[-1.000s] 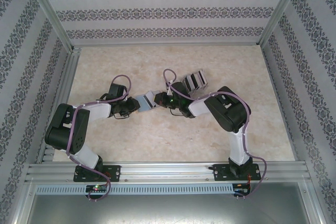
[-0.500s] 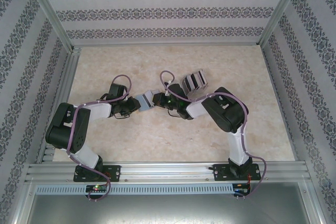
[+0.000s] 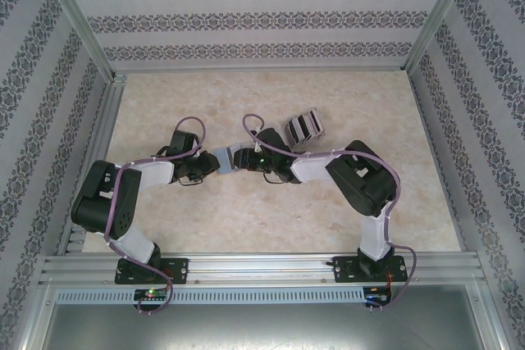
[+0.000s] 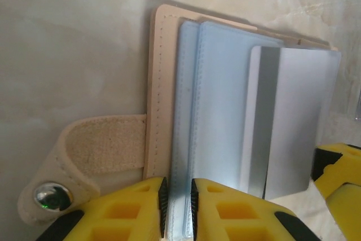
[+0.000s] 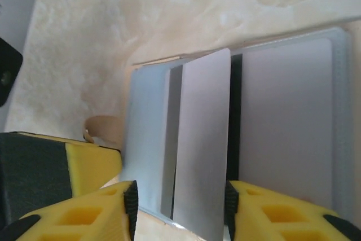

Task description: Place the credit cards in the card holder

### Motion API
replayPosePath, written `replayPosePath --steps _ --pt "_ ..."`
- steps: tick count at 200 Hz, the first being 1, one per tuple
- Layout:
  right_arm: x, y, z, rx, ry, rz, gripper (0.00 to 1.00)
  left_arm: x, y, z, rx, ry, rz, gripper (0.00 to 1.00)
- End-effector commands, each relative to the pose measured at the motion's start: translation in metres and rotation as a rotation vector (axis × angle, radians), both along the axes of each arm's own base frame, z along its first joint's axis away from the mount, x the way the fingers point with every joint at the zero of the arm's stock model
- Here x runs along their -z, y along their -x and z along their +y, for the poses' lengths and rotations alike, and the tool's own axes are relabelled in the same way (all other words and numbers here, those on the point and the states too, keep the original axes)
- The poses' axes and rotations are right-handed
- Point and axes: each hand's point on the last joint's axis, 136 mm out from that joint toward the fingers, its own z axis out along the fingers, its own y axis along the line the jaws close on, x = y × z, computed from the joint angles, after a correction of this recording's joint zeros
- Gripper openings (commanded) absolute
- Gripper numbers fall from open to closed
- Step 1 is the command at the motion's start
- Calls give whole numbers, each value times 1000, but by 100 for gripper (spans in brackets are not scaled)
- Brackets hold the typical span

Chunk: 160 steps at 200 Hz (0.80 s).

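Loose in the open right gripper (image 5: 177,201), the credit card (image 5: 200,139) may slip from the card holder (image 4: 163,83) the left gripper (image 4: 176,201) pinches

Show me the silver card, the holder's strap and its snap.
silver card (image 4: 293,122), left wrist view, its face.
strap (image 4: 107,142), left wrist view, inner side.
snap (image 4: 51,197), left wrist view, metal dome.

This is looking like a robotics lab test cell. Aluminium frame posts (image 3: 78,18) are rising from the far corners of the marble-patterned table (image 3: 205,219). Ornately patterned wall panels (image 3: 262,18) are closing in the table's back and sides. The left arm (image 3: 111,202) and right arm (image 3: 365,182) are standing bolted to a slotted metal rail (image 3: 262,266) along its near edge.
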Motion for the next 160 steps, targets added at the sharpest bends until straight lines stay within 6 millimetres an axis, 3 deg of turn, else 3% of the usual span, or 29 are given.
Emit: replayPosePath --steps 1,22,49,64,123,160 --pt "-10 1 -13 -97 150 38 50 9 8 6 -7 -28 46 22" --pt "-18 -5 -20 -141 227 25 47 9 8 6 -6 -29 43 22" --pt "-25 -11 -11 -214 186 21 19 10 8 6 -7 -29 47 21" --pt "-18 -13 -5 -235 190 41 10 11 8 5 -5 -27 50 20" --pt "21 -16 0 -262 258 128 9 14 8 5 -1 -28 56 20" --pt "42 -7 8 -295 301 157 9 16 6 3 0 -19 55 20"
